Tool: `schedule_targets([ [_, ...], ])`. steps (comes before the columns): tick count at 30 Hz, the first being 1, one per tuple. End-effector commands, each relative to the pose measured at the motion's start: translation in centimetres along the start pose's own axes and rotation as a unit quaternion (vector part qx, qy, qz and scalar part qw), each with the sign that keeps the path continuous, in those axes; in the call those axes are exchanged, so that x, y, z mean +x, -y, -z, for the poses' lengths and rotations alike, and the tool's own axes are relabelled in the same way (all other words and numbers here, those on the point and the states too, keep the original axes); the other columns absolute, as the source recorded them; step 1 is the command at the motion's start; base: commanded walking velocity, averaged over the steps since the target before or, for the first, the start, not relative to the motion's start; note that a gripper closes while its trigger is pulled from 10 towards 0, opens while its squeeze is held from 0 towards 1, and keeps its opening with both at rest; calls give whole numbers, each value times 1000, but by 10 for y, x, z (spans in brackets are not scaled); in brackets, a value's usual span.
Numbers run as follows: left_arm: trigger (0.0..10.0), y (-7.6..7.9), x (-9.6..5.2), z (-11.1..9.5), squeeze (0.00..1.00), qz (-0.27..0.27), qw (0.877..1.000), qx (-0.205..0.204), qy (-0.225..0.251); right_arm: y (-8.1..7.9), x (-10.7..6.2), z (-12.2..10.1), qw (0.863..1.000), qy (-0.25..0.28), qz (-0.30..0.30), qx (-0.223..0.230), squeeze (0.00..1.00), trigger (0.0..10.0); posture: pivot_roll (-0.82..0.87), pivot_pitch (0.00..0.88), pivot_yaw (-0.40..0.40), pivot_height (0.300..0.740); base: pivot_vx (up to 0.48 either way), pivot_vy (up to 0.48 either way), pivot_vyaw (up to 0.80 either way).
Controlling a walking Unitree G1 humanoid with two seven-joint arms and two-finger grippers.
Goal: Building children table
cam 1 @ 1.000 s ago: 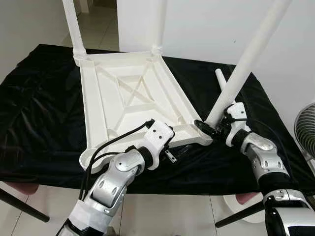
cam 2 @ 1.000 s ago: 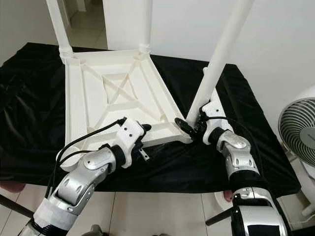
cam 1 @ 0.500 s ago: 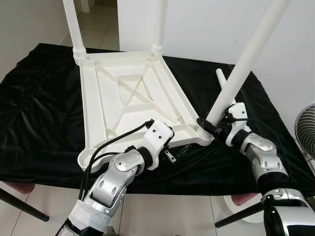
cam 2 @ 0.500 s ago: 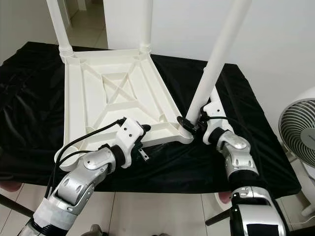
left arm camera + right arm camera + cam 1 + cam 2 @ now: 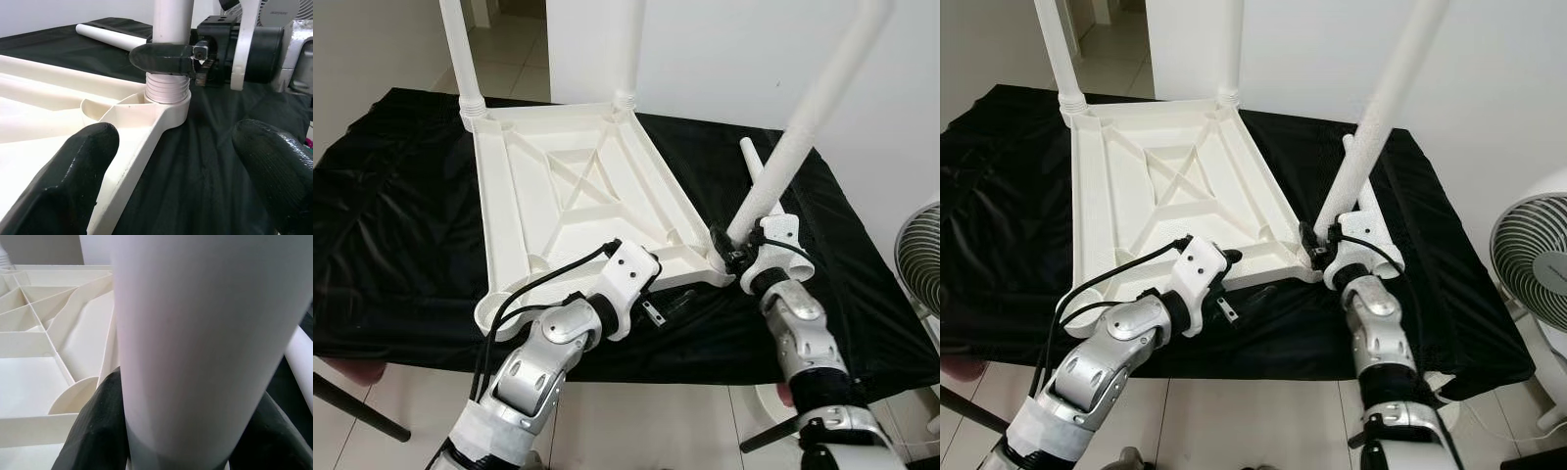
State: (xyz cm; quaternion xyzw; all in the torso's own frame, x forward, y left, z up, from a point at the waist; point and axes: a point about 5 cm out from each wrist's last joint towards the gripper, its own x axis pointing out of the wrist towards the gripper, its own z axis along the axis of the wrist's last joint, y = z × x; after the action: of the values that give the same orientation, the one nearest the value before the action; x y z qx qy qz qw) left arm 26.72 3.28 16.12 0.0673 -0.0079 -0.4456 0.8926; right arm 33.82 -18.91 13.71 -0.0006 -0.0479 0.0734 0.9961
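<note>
**Inspector:** Between the right gripper's [image 5: 1318, 253] fingers stands the third leg [image 5: 793, 147], clamped just above its threaded end, which sits in the near corner socket [image 5: 166, 105] of the upturned tabletop [image 5: 573, 201]. The leg stands about upright on the slab.

**Assessor:** And how should the step in hand be done well?

**Inspector:** My judgement: keep the leg upright over the socket while turning, so the threads do not cross. Keep the grip low, close to the collar, and turn in short strokes. The slab must not slide on the black cloth [image 5: 391, 225] meanwhile.

**Assessor:** Does the left gripper [image 5: 171, 171] see to that?

**Inspector:** Not firmly. Its fingers [image 5: 73, 171] are spread apart, grasping nothing. One hangs over the tabletop's near rim, the other over the cloth; the socket lies ahead of them, between the tips and beyond. Whether the finger touches the rim I cannot tell.

**Assessor:** Remaining parts?

**Inspector:** Two legs stand in the far corners [image 5: 460, 59]. A fourth leg [image 5: 752, 162] lies on the cloth beyond the right fingers. The near-left corner [image 5: 494, 311] is open.
</note>
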Motion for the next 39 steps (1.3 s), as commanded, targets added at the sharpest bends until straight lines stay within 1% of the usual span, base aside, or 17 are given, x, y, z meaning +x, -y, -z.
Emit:
schedule_targets([
  [1, 10000, 5, 1, 1, 0, 14, 1000, -7, -2, 6, -5, 8, 999, -21, 35, 7, 0, 0, 99, 75, -64, 740, 0, 0, 0],
  [4, 10000, 6, 1, 1, 0, 16, 1000, -8, -2, -11, -7, 10, 995, -26, 92, 23, 0, 0, 99, 75, -61, 740, 0, 0, 0],
  [6, 10000, 6, 1, 1, 0, 16, 1000, -8, -3, -15, -8, 9, 994, -26, 104, 24, 0, 0, 99, 75, -61, 740, 0, 0, 0],
  [10, 10000, 7, 1, 1, 0, 18, 1000, -9, -3, -32, -10, 10, 982, -33, 176, 57, 0, 0, 101, 75, -62, 740, 0, 0, 0],
  [12, 10000, 7, 1, 1, 0, 18, 1000, -9, -3, -32, -10, 10, 982, -33, 176, 57, 0, 0, 101, 75, -62, 740, 0, 0, 0],
  [13, 10000, 7, 0, 1, 0, 18, 1000, -10, -3, -38, -10, 9, 977, -34, 197, 76, 0, 0, 103, 75, -63, 740, 0, 0, 0],
  [14, 10000, 7, 0, 1, 0, 18, 1000, -10, -3, -38, -10, 9, 977, -34, 197, 76, 0, 0, 103, 75, -63, 740, 0, 0, 0],
  [15, 10000, 7, 1, 1, 0, 18, 1000, -10, -3, -40, -10, 8, 975, -33, 204, 80, 0, 3020, 104, 75, -63, 740, 0, 0, 0],
  [17, 10000, 7, 1, 1, 0, 18, 1000, -11, -3, -42, -11, 7, 974, -32, 208, 85, 0, 3020, 105, 75, -63, 740, 0, 0, 0],
  [18, 10000, 8, 1, 1, 0, 18, 1000, -12, -3, -42, -11, 6, 974, -32, 208, 84, 0, 10000, 105, 74, -63, 740, 0, 0, 0],
  [21, 10000, 8, 1, 1, 0, 18, 1000, -12, -2, -42, -11, 5, 975, -29, 204, 84, 0, 10000, 105, 73, -63, 740, 0, 0, 0],
  [22, 10000, 8, 1, 0, 0, 18, 1000, -12, -2, -40, -10, 3, 976, -23, 199, 83, 671, 10000, 104, 73, -63, 740, 0, 0, 0],
  [23, 10000, 8, 1, 0, 0, 18, 1000, -12, -2, -39, -11, 1, 977, -19, 197, 82, 1000, 10000, 104, 71, -63, 740, 0, 0, 0],
  [26, 10000, 8, 1, 0, 0, 18, 1000, -12, -1, -39, -11, -1, 979, -15, 179, 96, 1000, 10000, 103, 71, -63, 740, 0, 0, 0],
  [34, 10000, 7, 2, -1, 0, 19, 1000, -12, 0, -23, -20, 0, 991, -14, 112, 71, 1000, 10000, 98, 60, -65, 740, 0, 0, 0],
  [38, 10000, 7, 2, 0, 0, 20, 1000, -12, -1, -20, -21, 1, 993, -16, 97, 63, 1000, 10000, 96, 56, -65, 740, 0, 0, 0],
  [39, 10000, 7, 2, 1, 0, 21, 1000, -11, -2, -19, -20, 2, 998, -21, 39, 48, 0, 10000, 97, 49, -63, 740, 0, 0, 0],
])
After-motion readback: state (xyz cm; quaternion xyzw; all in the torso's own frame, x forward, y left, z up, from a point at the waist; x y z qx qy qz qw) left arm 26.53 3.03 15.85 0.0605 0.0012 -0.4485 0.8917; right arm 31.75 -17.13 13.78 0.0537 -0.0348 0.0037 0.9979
